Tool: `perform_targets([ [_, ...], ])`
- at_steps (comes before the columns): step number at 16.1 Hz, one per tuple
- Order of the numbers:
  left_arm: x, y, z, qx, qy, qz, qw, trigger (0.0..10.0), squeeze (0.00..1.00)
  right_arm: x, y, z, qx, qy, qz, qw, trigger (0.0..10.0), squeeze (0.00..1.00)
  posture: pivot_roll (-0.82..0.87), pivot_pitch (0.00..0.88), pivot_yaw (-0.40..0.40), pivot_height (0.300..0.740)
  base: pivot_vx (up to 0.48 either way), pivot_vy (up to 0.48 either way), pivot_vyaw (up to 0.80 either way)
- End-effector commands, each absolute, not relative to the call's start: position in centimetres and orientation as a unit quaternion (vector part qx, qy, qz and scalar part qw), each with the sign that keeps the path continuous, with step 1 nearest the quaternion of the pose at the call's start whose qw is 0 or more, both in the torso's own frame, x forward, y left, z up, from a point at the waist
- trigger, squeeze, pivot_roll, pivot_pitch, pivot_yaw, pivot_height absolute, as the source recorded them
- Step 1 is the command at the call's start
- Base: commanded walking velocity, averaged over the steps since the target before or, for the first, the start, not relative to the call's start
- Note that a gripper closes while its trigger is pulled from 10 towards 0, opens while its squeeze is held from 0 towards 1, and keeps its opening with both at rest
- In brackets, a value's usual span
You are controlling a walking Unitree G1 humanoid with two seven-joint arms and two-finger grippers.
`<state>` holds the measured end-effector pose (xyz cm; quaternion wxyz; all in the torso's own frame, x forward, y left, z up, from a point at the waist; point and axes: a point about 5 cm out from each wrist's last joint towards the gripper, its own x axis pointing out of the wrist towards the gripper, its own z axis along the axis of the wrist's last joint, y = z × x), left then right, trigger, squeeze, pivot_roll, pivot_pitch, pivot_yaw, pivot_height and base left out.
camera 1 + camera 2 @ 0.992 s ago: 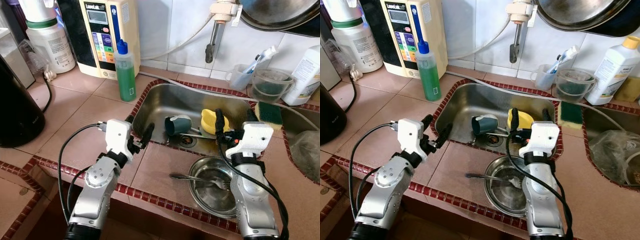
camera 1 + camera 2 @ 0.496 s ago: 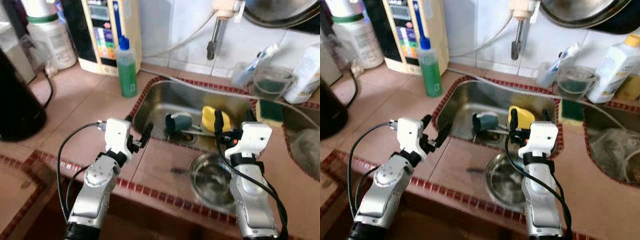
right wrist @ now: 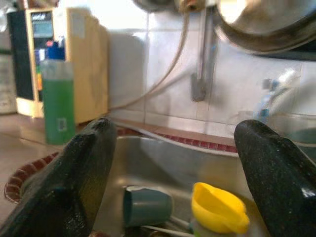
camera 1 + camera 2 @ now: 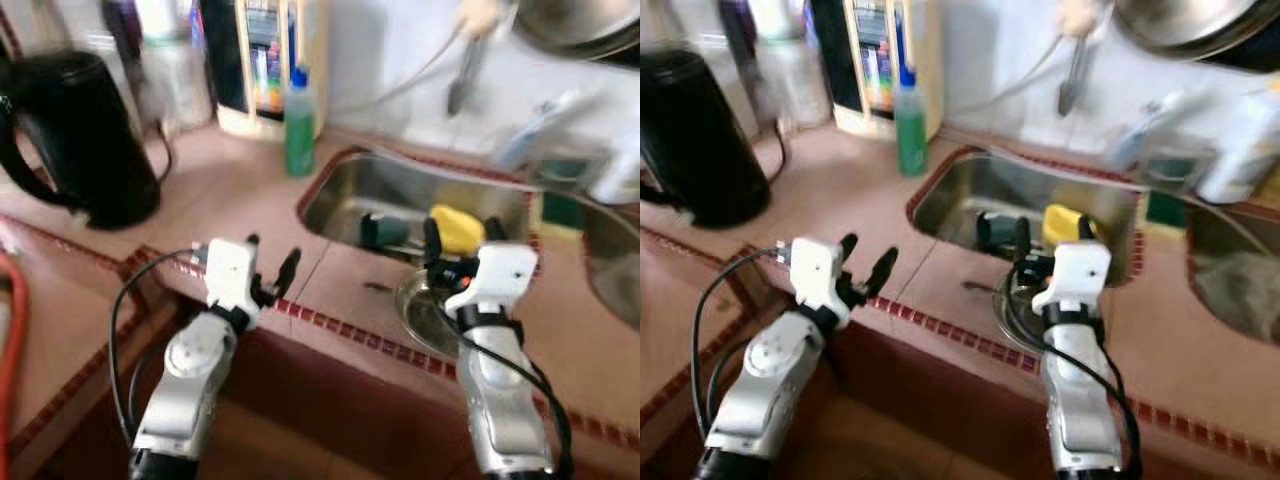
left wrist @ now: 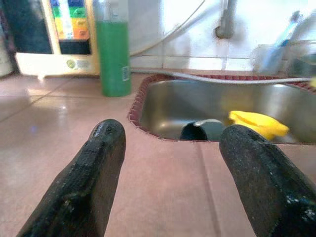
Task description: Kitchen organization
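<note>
- The left gripper (image 4: pixel 270 268) hangs over the front edge of the pink tiled desk (image 4: pixel 230 200), with its two black jaws spread wide and nothing between them.
- Straight ahead of the left jaws, well apart from them, lies the sunken stainless steel sink (image 5: pixel 173 101).
- In the sink, between the left jaws as the wrist camera sees it, a grey-blue cup (image 5: pixel 201 130) lies on its side, with a yellow plastic cup (image 5: pixel 257 123) just beside it.
- Ahead of the left jaws and to their left stands a tall clear bottle of green liquid (image 5: pixel 113 49) with a blue cap, upright on the desk near the sink's corner.
- Behind that bottle stands a cream box-shaped appliance with a coloured button panel (image 5: pixel 49 37).
- The right gripper (image 4: pixel 462 232) is raised over the near edge of the sink, jaws wide apart and empty.
- Just below and behind the right jaws sits a round steel bowl (image 4: pixel 420 310) on the desk; its contents are too blurred to tell.
- Beyond the right jaws a metal tap (image 3: pixel 200 59) hangs from the white tiled wall.
- Far to the left of both jaws stands a black electric kettle (image 4: pixel 85 135).
</note>
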<state>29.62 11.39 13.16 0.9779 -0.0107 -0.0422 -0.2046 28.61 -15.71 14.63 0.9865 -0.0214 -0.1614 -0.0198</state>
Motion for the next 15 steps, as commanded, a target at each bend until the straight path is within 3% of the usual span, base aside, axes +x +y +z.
perform_targets([
  [1, 29.8, 11.5, 13.6, -0.004, -0.049, -0.202, 0.978, 10.0, 0.00, 28.7, -15.7, 14.6, -0.022, -0.159, -0.025, 0.987, 10.0, 0.00, -0.08, 0.000, 0.008, 0.740, 0.000, 0.000, 0.00],
  [6, 30.0, 11.7, 13.7, 0.003, -0.061, -0.205, 0.977, 10.0, 0.00, 29.0, -15.6, 14.6, -0.028, -0.156, -0.020, 0.987, 10.0, 0.00, -0.08, 0.000, 0.004, 0.740, 0.000, 0.000, 0.00],
  [11, 30.5, 12.3, 14.5, -0.004, -0.076, -0.224, 0.972, 10.0, 0.00, 29.5, -16.0, 14.8, -0.027, -0.152, -0.029, 0.988, 10.0, 0.00, -0.07, 0.000, -0.005, 0.740, 0.000, 0.000, -0.70],
  [13, 30.6, 12.6, 14.7, -0.016, -0.079, -0.221, 0.972, 10.0, 0.00, 29.6, -16.3, 14.8, -0.033, -0.154, -0.031, 0.987, 10.0, 0.00, -0.07, 0.000, -0.008, 0.740, 0.000, -0.343, -0.75],
  [15, 30.6, 12.6, 14.6, -0.018, -0.078, -0.221, 0.972, 10.0, 0.00, 29.5, -16.3, 15.1, -0.027, -0.167, -0.024, 0.985, 10.0, 0.00, -0.07, 0.000, -0.011, 0.740, 0.000, -0.480, 0.00],
])
